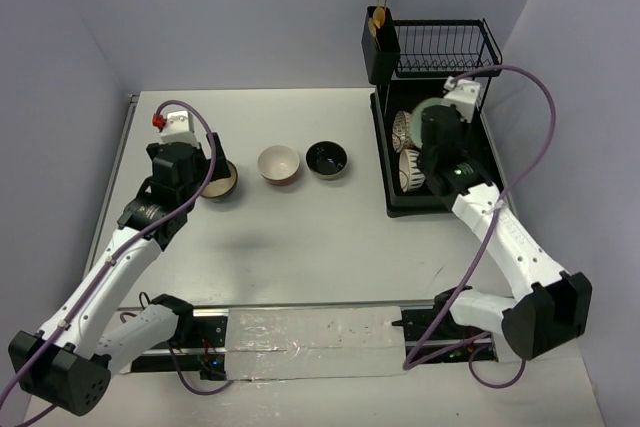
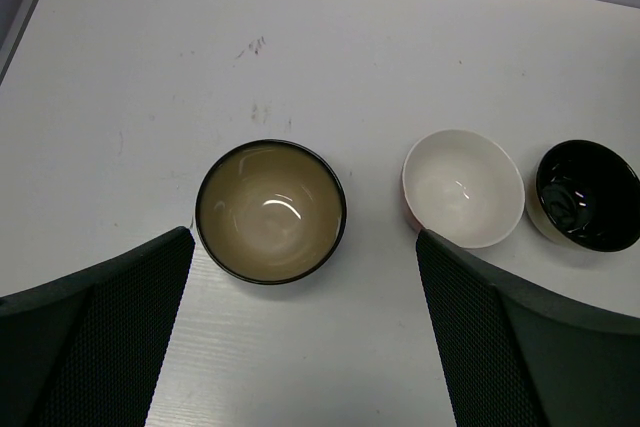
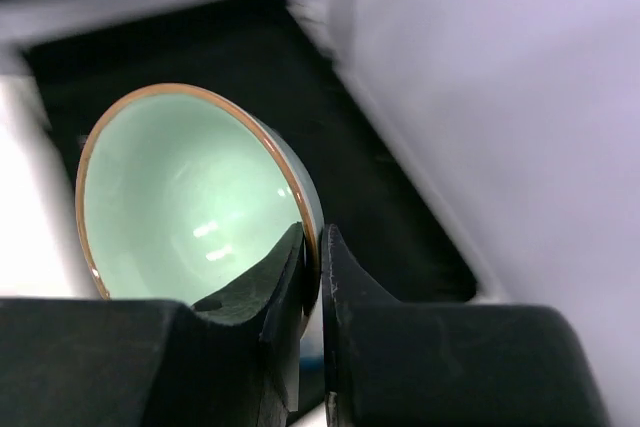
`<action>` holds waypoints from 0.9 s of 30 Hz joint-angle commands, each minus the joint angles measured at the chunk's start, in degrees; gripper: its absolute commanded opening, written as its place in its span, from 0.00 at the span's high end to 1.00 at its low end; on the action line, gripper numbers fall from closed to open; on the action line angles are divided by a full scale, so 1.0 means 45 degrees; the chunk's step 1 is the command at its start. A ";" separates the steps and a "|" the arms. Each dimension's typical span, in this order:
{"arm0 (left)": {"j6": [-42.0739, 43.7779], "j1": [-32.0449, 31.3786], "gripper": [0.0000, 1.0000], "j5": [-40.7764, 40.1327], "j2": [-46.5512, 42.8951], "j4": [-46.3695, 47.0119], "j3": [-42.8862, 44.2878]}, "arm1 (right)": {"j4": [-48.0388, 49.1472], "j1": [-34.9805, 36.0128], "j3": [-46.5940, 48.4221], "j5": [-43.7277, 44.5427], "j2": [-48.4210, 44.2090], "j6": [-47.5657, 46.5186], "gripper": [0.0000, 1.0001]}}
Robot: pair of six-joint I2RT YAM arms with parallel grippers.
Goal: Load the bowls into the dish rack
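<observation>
Mint green bowl (image 3: pixel 190 197): clamped at its rim by the right gripper (image 3: pixel 312 237), one finger inside the lip and one outside, jaws nearly together on the thin wall. It hangs over the far end of the dish rack (image 1: pixel 383 172), turned on edge so its mouth faces sideways, not up. From overhead it sits just to the right of the rear one of two patterned bowls (image 1: pixel 403 130) already standing on edge in the rack. Whether it touches the rack floor: no, it is held well clear of it.

Key relation: the bowl lies straight beyond the fingertips, with the rack directly under it. A round bowl has no long axis to speak of. What matters is the rim plane, which is near upright and roughly in line with the racked bowls. Judgement: the placing step is still under way. A long lowering and a release should seat it next to the rear patterned bowl.

Look: pale green glaze inside, glossy with highlights, thin orange-brown rim.

Left gripper (image 2: pixel 303 242): fingers wide apart, holding nothing, poised above the tan bowl (image 2: pixel 270 209), which is dark-rimmed and upright on the table (image 2: pixel 330 37). To its right stand a white bowl (image 2: pixel 463 187) and a dark bowl (image 2: pixel 588 195), touching or nearly so. The left arm is nearer these three, and the right arm is nearer the rack.
</observation>
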 commanded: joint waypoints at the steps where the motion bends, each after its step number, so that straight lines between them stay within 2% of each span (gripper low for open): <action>1: -0.0088 0.0030 0.01 -0.0026 -0.0050 0.0239 0.0390 | 0.2113 -0.1843 -0.0403 -0.0743 -0.1216 -0.1958 1.00; 5: -0.0049 -0.0067 0.01 -0.0064 -0.0050 0.0298 0.0370 | 0.2404 -0.3485 -0.0305 -0.1214 -0.1178 -0.3284 1.00; 7: -0.0011 -0.0126 0.01 -0.0123 -0.0050 0.0337 0.0312 | 0.3398 -0.4072 -0.0460 -0.1408 -0.1119 -0.4160 1.00; 18: 0.0458 -0.0145 0.01 -0.0708 -0.0070 0.1156 -0.0274 | 0.8474 -0.5382 -0.1652 -0.3011 0.1084 -0.7152 1.00; 27: 0.0868 -0.0145 0.01 -0.1099 0.0945 0.1782 -0.0509 | 1.0626 -0.5910 -0.2043 -0.3754 0.2649 -0.8537 1.00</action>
